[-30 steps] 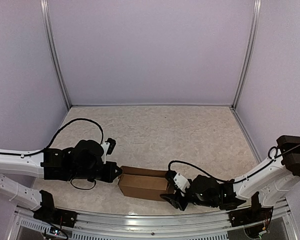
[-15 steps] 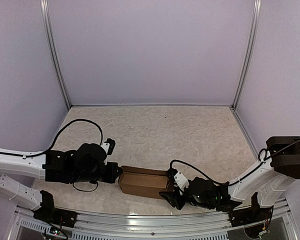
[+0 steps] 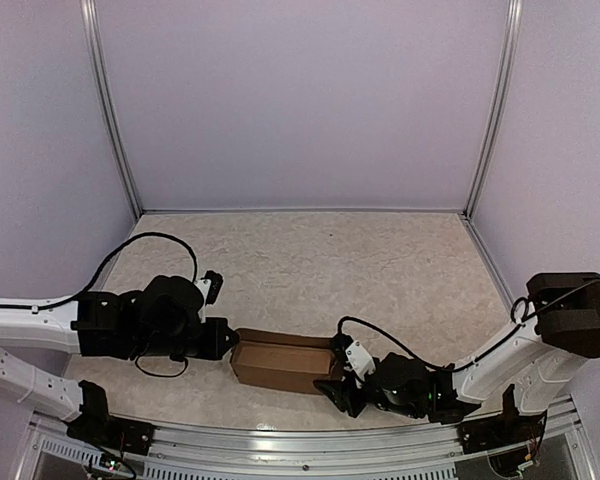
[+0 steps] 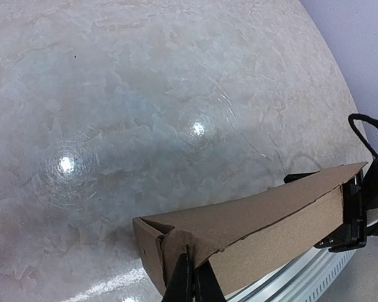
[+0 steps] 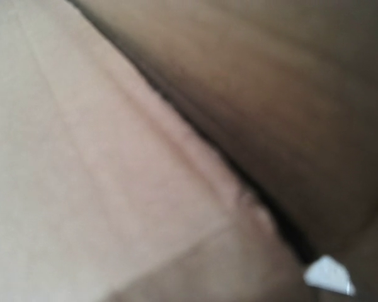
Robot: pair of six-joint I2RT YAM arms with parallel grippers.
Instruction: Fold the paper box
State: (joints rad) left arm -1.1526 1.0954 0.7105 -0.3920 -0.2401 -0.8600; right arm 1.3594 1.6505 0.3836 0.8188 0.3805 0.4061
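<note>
The paper box (image 3: 282, 364) is a small oblong brown cardboard box lying near the table's front edge. My left gripper (image 3: 226, 346) is at its left end. In the left wrist view the box (image 4: 264, 217) runs to the right, and my left gripper (image 4: 192, 284) has its fingers closed together, tips pressed against the folded end flap. My right gripper (image 3: 338, 384) is against the box's right end, its fingers around it. The right wrist view is filled with blurred cardboard (image 5: 113, 157) at very close range. The right gripper's black body (image 4: 360, 207) shows beyond the box's far end.
The marbled tabletop (image 3: 320, 260) stretches behind the box to the lilac back and side walls. A metal rail (image 3: 280, 445) runs along the front edge just below the box. Black cables (image 3: 145, 245) loop over the left arm.
The box has slid a little to the left. The right gripper followed it leftward and the left gripper drew back to the left with it.
</note>
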